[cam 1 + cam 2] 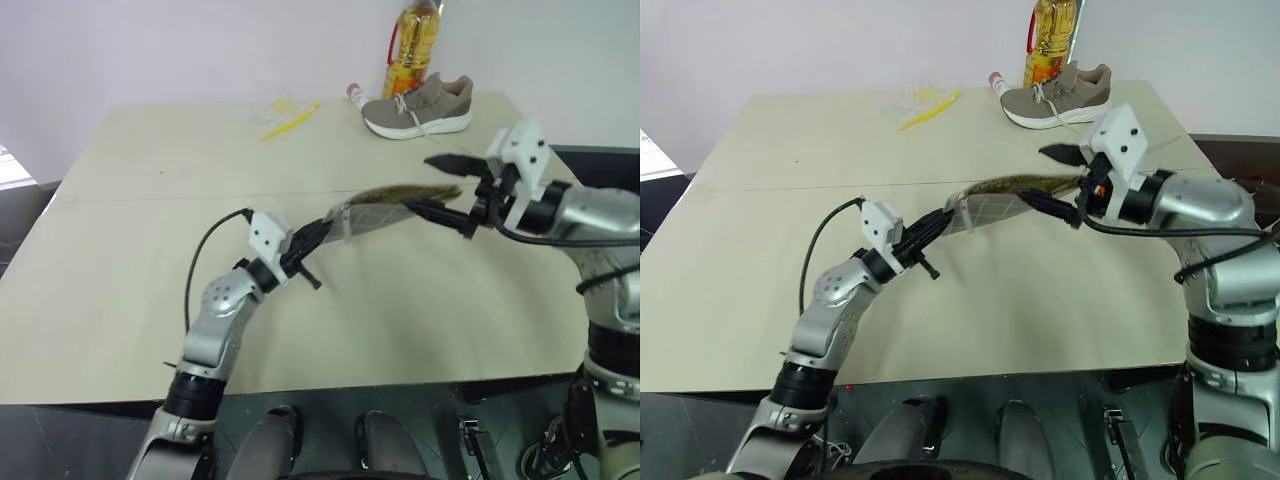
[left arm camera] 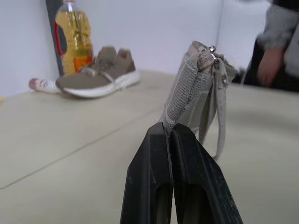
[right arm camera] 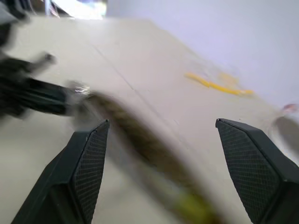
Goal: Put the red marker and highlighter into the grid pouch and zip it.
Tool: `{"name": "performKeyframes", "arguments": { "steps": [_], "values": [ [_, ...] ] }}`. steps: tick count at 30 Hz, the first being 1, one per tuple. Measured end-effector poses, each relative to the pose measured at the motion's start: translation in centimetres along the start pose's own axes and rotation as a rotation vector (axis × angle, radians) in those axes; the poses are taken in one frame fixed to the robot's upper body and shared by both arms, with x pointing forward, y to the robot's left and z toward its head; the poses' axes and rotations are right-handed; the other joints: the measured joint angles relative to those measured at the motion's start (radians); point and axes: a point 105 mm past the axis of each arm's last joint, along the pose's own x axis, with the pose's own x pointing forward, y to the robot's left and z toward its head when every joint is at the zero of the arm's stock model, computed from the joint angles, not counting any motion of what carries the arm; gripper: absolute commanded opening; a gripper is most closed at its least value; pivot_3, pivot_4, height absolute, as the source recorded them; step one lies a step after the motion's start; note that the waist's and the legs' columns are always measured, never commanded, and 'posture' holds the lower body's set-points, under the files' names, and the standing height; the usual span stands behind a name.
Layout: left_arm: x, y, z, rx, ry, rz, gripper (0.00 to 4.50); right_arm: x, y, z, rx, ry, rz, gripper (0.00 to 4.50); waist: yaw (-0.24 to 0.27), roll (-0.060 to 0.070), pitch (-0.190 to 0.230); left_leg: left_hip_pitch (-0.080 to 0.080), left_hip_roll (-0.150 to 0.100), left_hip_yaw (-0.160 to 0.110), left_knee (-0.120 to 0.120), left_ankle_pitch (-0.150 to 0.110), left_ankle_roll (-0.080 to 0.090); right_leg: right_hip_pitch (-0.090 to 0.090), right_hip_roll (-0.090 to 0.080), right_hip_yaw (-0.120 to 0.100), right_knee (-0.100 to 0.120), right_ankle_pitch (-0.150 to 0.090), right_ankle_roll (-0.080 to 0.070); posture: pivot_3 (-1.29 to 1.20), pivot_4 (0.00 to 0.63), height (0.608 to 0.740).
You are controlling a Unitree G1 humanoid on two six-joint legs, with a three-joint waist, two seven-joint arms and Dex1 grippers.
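We hold the grid pouch aloft above the table, left gripper pinching its corner; right gripper spread beside it. Contents and zip state unclear.

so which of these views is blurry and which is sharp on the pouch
Right wrist view: the grid pouch is smeared into a streak, and the left gripper is blurred too. Left wrist view: pouch edge crisp, clamped in the shut jaws; the shoe and oil bottle behind are slightly soft. Both eye views: fairly sharp, evenly lit, soft shadows on the table.
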Motion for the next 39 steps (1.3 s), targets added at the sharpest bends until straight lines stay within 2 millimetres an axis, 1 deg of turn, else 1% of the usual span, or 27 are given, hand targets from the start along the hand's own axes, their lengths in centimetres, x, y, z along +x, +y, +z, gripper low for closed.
{"name": "performKeyframes", "arguments": {
  "steps": [2, 3, 7, 8, 10, 13, 16, 17, 19, 23, 26, 29, 32, 33, 38, 39],
  "values": [
    [0.6, -0.1, -0.1, -0.039, -0.001, 0.003, 0.00, 0.7, 1.2, -2.3, 0.101, 0.043, 0.016, 3.78, -0.006, 0.000, 0.000, 0.000, 0.000, 0.001, 0.000, 0.000, 0.000, -0.002, 0.000, 0.001, 0.001, 0.000, 0.000, 0.00, 0.150, 0.740],
    [0.8, -0.1, -0.2, -0.055, -0.001, 0.004, 0.00, 1.0, 1.4, -2.9, 0.134, 0.048, 0.006, 3.78, -0.007, 0.001, 0.000, 0.000, 0.000, 0.002, 0.000, 0.000, 0.000, -0.002, 0.000, 0.001, 0.001, 0.000, 0.000, 0.00, 0.150, 0.740],
    [1.7, -0.6, -0.4, -0.099, -0.006, 0.001, 0.00, 3.6, 2.4, -4.0, 0.266, 0.006, -0.060, 3.78, -0.004, 0.001, 0.000, 0.001, 0.001, 0.001, 0.000, 0.000, 0.000, -0.002, 0.002, 0.001, 0.002, 0.000, 0.000, 0.00, 0.150, 0.740],
    [1.9, -0.7, -0.3, -0.103, -0.012, -0.001, 0.00, 4.4, 2.8, -4.2, 0.286, 0.002, -0.067, 3.78, -0.003, 0.001, 0.000, 0.000, 0.001, 0.001, 0.000, 0.000, 0.000, -0.002, 0.001, 0.001, 0.002, 0.000, 0.000, 0.00, 0.150, 0.740],
    [2.0, -0.8, -0.2, -0.107, -0.015, -0.002, 0.00, 5.2, 3.2, -4.4, 0.305, 0.002, -0.077, 3.78, -0.002, 0.001, 0.000, 0.000, 0.000, 0.001, 0.000, 0.000, 0.000, -0.001, 0.001, 0.001, 0.002, 0.000, 0.000, 0.00, 0.150, 0.740],
    [1.9, -0.8, -0.3, -0.108, -0.013, 0.002, 0.00, 6.2, 3.2, -4.5, 0.344, -0.009, -0.108, 2.96, -0.002, 0.001, 0.000, 0.000, -0.001, 0.001, 0.001, 0.000, 0.000, -0.001, 0.001, 0.001, 0.001, 0.001, 0.001, 0.00, 0.150, 0.740],
    [1.8, -0.8, -0.4, -0.109, -0.011, 0.004, 0.00, 6.8, 3.0, -4.3, 0.369, -0.019, -0.119, 1.52, -0.003, 0.001, 0.000, 0.000, 0.000, 0.001, 0.000, 0.000, 0.000, -0.002, 0.001, 0.001, 0.002, 0.001, 0.001, 0.00, 0.150, 0.740],
    [1.7, -0.7, -0.4, -0.108, -0.009, 0.009, 0.00, 6.9, 2.9, -4.1, 0.369, -0.022, -0.123, 0.94, -0.003, 0.001, 0.000, 0.000, 0.000, 0.001, 0.000, 0.000, 0.000, -0.002, 0.001, 0.001, 0.002, 0.001, 0.001, 0.00, 0.150, 0.740],
    [1.4, -0.6, -0.7, -0.108, 0.000, 0.019, 0.00, 6.9, 2.6, -3.9, 0.365, -0.029, -0.132, 0.04, -0.003, 0.001, 0.000, 0.000, 0.000, 0.001, 0.000, 0.000, 0.000, -0.002, 0.001, 0.001, 0.002, 0.001, 0.001, 0.00, 0.150, 0.740],
    [0.7, -0.1, -1.1, -0.079, 0.026, 0.033, 0.00, 6.5, 2.1, -4.1, 0.350, -0.007, -0.146, 0.04, -0.003, 0.001, 0.000, 0.000, 0.000, 0.001, 0.000, 0.000, 0.000, -0.002, 0.001, 0.001, 0.002, 0.001, 0.001, 0.00, 0.150, 0.740],
    [0.0, 0.5, -1.5, -0.052, 0.052, 0.049, 0.00, 5.3, 0.7, -4.6, 0.317, 0.029, -0.186, 0.04, -0.002, 0.001, 0.000, 0.000, -0.001, 0.001, 0.000, 0.000, 0.000, -0.001, 0.001, 0.001, 0.001, 0.001, 0.001, 0.00, 0.150, 0.740],
    [-1.4, 1.4, -1.9, -0.034, 0.075, 0.080, 0.00, 2.8, -2.3, -4.8, 0.260, 0.066, -0.283, 0.04, -0.002, 0.001, 0.000, 0.000, -0.001, 0.001, 0.000, 0.000, 0.000, -0.001, 0.001, 0.001, 0.001, 0.001, 0.001, 0.00, 0.150, 0.740],
    [-3.4, 2.8, -1.5, 0.003, 0.087, 0.115, 0.00, -1.7, -7.2, -6.0, 0.236, 0.124, -0.487, 0.04, -0.002, 0.001, 0.000, 0.000, -0.001, 0.001, 0.000, 0.000, 0.000, -0.001, 0.001, 0.001, 0.001, 0.001, 0.001, 0.00, 0.150, 0.740],
    [-3.8, 3.1, -1.5, 0.005, 0.091, 0.121, 0.00, -2.5, -7.9, -6.1, 0.232, 0.134, -0.515, 0.04, -0.002, 0.001, 0.000, 0.000, 0.000, 0.001, 0.000, 0.000, 0.000, -0.001, 0.001, 0.001, 0.001, 0.001, 0.001, 0.00, 0.150, 0.740],
    [-3.8, 2.9, -1.2, 0.003, 0.079, 0.103, 0.00, -2.6, -7.8, -6.4, 0.197, 0.147, -0.495, 0.04, -0.006, 0.001, 0.000, 0.000, 0.001, 0.002, -0.001, 0.000, 0.000, -0.002, 0.001, 0.001, 0.001, 0.001, 0.001, 0.00, 0.150, 0.740],
    [-3.9, 2.9, -1.2, -0.002, 0.080, 0.105, 0.31, -2.7, -7.5, -6.6, 0.190, 0.161, -0.477, 0.28, -0.003, 0.001, 0.000, 0.000, 0.001, 0.002, -0.001, 0.000, 0.000, -0.001, 0.001, 0.001, 0.001, 0.001, 0.001, 0.00, 0.150, 0.740]
  ]
}}
